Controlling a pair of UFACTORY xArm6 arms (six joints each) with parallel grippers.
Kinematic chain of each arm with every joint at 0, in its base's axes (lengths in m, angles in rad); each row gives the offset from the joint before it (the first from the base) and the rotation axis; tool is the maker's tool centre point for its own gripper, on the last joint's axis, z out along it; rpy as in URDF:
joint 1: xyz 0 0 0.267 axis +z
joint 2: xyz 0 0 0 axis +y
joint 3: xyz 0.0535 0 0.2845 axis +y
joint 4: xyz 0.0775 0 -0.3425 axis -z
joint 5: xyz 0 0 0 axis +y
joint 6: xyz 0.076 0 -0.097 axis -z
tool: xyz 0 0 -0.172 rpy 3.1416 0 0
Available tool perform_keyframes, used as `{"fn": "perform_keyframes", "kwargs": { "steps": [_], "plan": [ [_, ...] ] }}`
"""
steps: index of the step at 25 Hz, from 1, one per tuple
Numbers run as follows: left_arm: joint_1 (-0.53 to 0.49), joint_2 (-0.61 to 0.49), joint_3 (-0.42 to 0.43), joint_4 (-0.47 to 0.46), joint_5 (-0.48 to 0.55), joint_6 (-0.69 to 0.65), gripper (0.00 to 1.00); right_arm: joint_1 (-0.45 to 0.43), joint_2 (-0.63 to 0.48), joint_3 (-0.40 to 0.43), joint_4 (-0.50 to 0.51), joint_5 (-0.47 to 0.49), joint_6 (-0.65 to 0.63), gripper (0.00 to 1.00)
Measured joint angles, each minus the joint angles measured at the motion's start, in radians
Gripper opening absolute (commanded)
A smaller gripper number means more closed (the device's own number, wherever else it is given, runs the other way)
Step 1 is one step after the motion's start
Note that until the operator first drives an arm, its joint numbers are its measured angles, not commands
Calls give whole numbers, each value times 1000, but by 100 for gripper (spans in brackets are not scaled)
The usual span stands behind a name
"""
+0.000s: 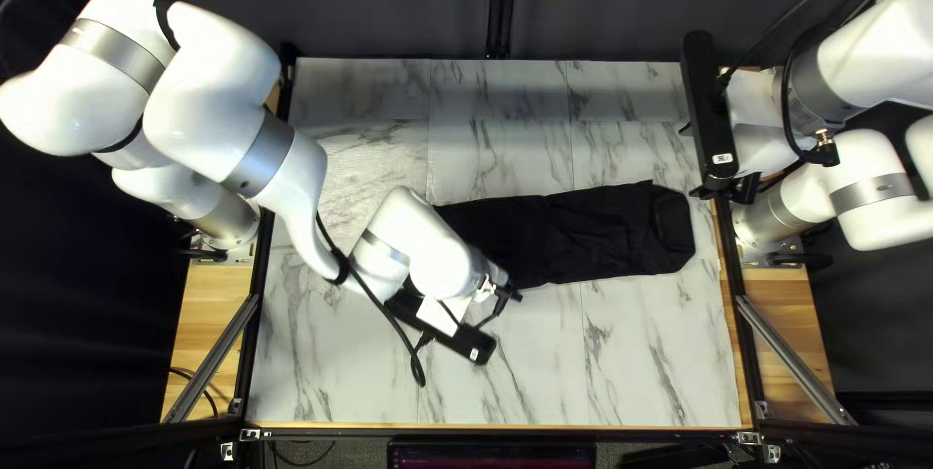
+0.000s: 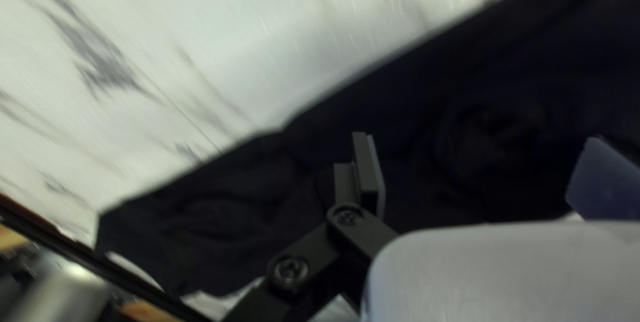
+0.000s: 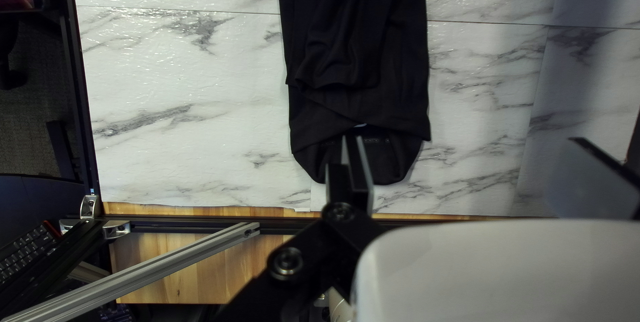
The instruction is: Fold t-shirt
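The black t-shirt (image 1: 593, 236) lies in a long narrow band across the table, its left part hidden behind my left arm. My left gripper (image 1: 507, 296) is at the band's near edge. In the left wrist view the same gripper (image 2: 483, 175) stands open over the dark cloth (image 2: 220, 228), nothing held. My right gripper (image 1: 721, 193) is raised by the table's right edge. In the right wrist view this gripper (image 3: 477, 172) is open above the table, one finger overlapping the collar end of the shirt (image 3: 360, 48), which shows wrinkles and layered folds.
The marble-patterned table (image 1: 641, 362) shows around the cloth. Metal frame bars (image 1: 792, 357) run along its right side, over a wooden strip. A monitor (image 1: 491, 455) stands beyond the near edge, and a keyboard (image 3: 27, 252) shows in the right wrist view.
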Motion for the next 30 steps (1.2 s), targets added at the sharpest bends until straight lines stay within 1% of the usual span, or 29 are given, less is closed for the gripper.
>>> {"fn": "perform_keyframes", "kwargs": {
  "steps": [5,7,9,13,16,20,26,30],
  "plan": [
    [81,5,72,135,-70,-67,100,0,0,0,0,0,0,100],
    [97,9,94,164,-83,-93,100,0,0,0,0,0,0,100],
    [99,20,101,171,-84,-108,100,0,0,0,0,0,0,100],
    [66,45,87,132,-60,-104,100,0,0,0,0,0,0,100],
    [8,57,55,74,-20,-80,100,0,0,0,0,0,0,100],
    [-46,63,28,21,17,-61,100,0,0,0,0,0,0,100],
    [-110,69,-4,-16,46,-74,100,0,0,0,0,0,0,100],
    [-123,73,-6,-21,38,-83,100,0,0,0,0,0,0,100]
  ]
}}
